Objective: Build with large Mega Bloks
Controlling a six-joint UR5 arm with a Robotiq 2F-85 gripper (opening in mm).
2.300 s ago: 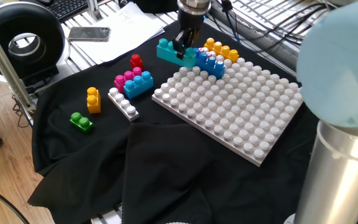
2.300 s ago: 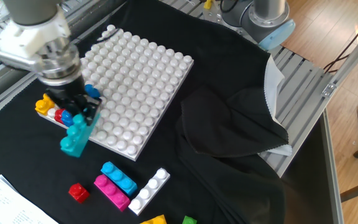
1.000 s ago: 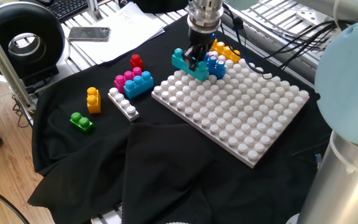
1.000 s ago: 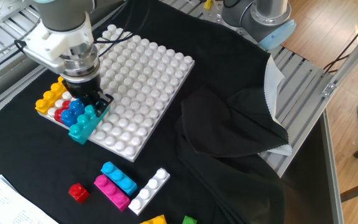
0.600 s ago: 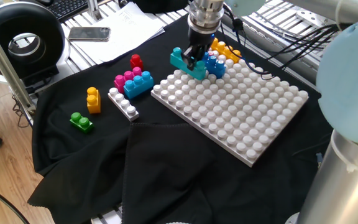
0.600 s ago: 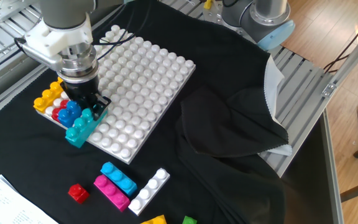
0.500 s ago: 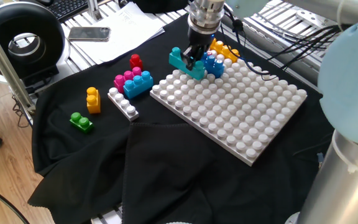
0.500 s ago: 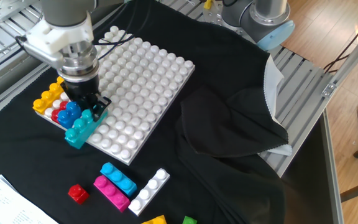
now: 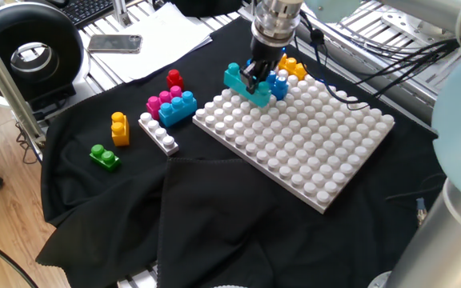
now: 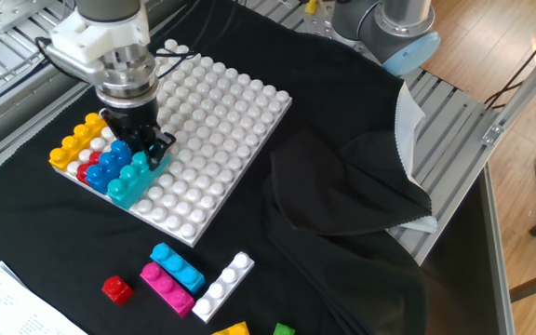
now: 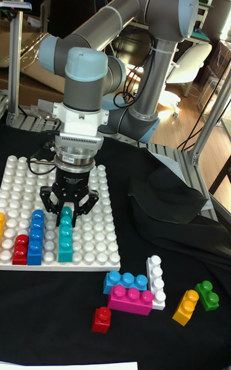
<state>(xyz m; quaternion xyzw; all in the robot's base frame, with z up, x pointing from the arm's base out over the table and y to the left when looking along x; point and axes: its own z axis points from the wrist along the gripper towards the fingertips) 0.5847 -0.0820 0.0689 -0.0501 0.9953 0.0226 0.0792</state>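
I am seeing the gripper pinching the teal brick (its far end hidden by the fingers) just above the board's 9 o'clock edge.

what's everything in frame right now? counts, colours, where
white studded board: 1, white, on the black cloth
teal brick: 1, in the gripper, at the board's edge row beside the blue one
blue brick: 1, on the board
red brick on board: 1, beside the blue
yellow-orange brick on board: 1, at the corner
loose bricks on the cloth: light blue, pink, white, small red, yellow, green
phone: 1, on papers
gripper: 1, shut on the teal brick
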